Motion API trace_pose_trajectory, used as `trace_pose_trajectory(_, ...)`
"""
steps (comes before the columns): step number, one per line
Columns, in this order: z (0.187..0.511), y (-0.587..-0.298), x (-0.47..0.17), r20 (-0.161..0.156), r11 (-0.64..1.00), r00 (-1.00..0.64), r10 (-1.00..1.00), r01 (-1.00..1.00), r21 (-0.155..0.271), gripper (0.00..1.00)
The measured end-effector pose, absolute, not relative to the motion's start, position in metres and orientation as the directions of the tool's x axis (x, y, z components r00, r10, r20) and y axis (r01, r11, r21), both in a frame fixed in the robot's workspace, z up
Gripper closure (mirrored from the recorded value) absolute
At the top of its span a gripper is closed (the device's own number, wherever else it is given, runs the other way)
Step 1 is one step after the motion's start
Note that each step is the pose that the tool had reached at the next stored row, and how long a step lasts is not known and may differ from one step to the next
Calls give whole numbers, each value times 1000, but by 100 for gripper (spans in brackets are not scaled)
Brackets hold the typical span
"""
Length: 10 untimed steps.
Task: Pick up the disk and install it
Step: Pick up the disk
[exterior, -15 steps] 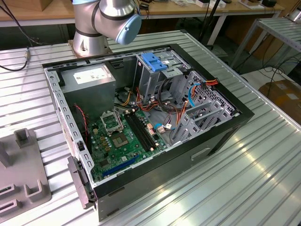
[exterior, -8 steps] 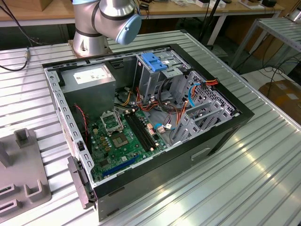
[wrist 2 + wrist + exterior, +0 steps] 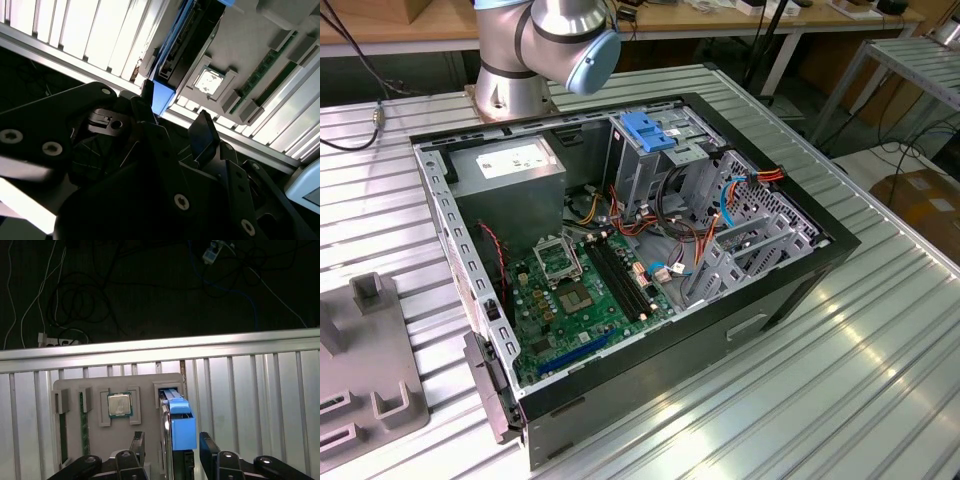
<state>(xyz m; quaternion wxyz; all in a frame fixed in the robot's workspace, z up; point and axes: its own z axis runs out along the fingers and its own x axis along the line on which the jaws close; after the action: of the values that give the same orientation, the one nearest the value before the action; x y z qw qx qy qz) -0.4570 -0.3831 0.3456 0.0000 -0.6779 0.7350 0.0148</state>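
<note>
The disk [image 3: 178, 426] stands on edge in a slot of a grey holder plate [image 3: 95, 440], its blue rail facing the camera. In the second wrist view the disk [image 3: 189, 47] shows as a dark slab with a blue end piece. My gripper [image 3: 172, 452] is open, with one black finger on each side of the disk and a small gap to each. The gripper [image 3: 175, 111] hangs just short of the blue end piece in the second wrist view, and the fingertips [image 3: 203, 125] stand apart.
An open computer case [image 3: 790, 290] lies on the ribbed aluminium table [image 3: 840, 380], with a motherboard, a power supply [image 3: 510, 170] and a drive cage with a blue latch [image 3: 645, 130]. The holder plate [image 3: 370, 390] sits at the exterior view's left. A processor chip [image 3: 120, 405] lies beside the disk.
</note>
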Motion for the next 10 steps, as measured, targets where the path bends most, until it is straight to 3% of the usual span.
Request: trace_pose_trajectory(10,340,-382,-458,-20,80,-81,-997,-997,22,44)
